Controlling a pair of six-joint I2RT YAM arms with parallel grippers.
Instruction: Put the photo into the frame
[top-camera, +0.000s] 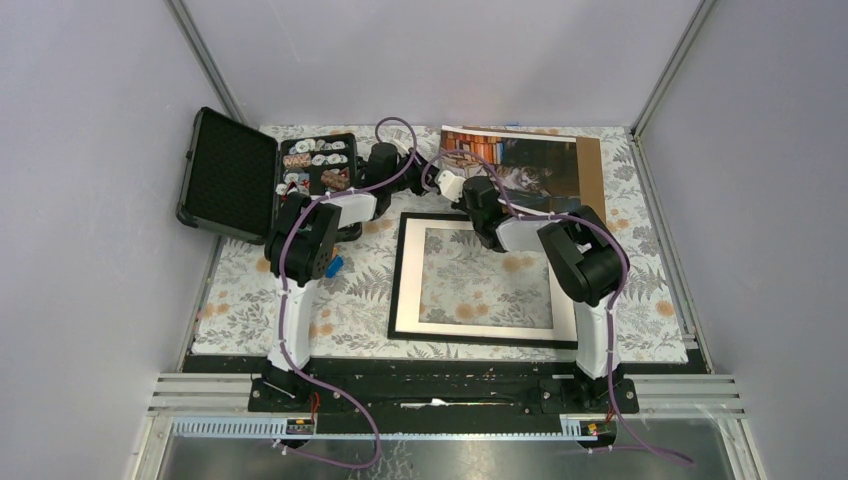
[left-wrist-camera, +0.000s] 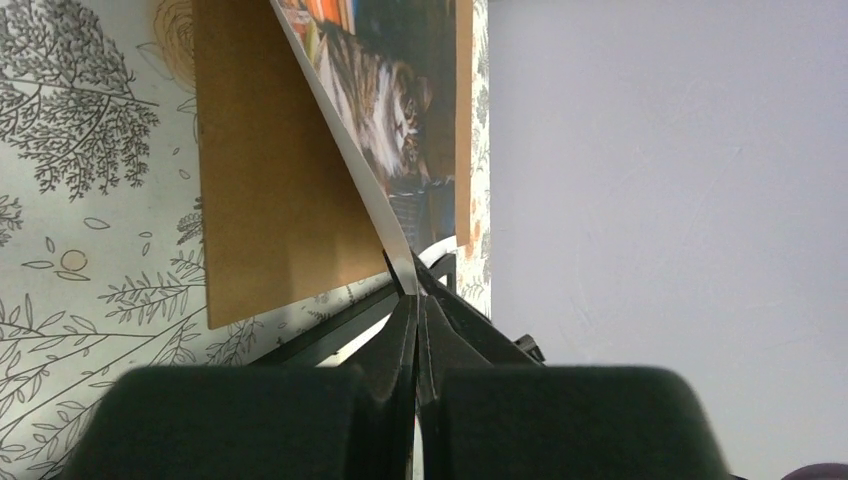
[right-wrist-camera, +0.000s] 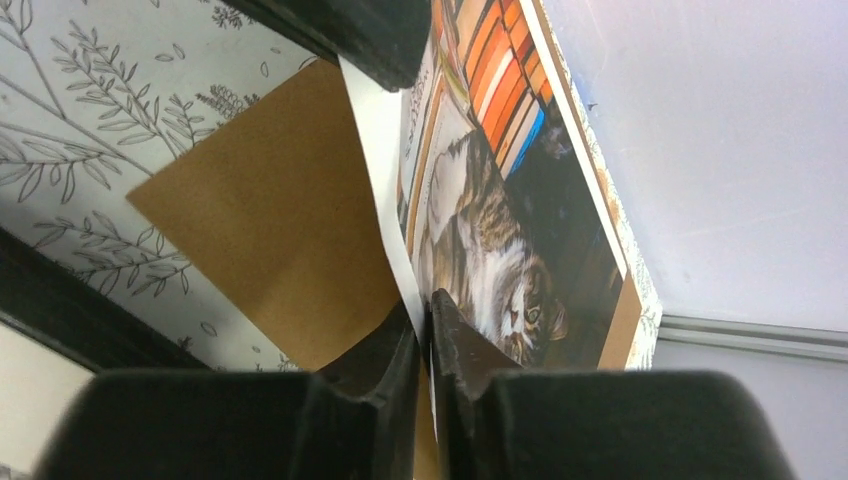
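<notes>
The photo (top-camera: 520, 160), a tabby cat with colourful books, lies at the back of the table on a brown backing board (top-camera: 591, 170). Its front edge is lifted off the board. My left gripper (top-camera: 428, 170) is shut on that white edge (left-wrist-camera: 408, 270). My right gripper (top-camera: 452, 190) is shut on the same edge a little nearer (right-wrist-camera: 424, 300). The cat print shows in both wrist views (left-wrist-camera: 400, 100) (right-wrist-camera: 490, 230), with the board under it (left-wrist-camera: 270, 180) (right-wrist-camera: 270, 230). The frame (top-camera: 400, 280), black with a cream mat, lies flat at the table's centre, in front of the photo.
An open black case (top-camera: 228, 175) with foam lining stands at the back left, with a tray of small items (top-camera: 318, 165) beside it. A leaf-patterned cloth (top-camera: 330, 310) covers the table. Grey walls close in on the back and both sides.
</notes>
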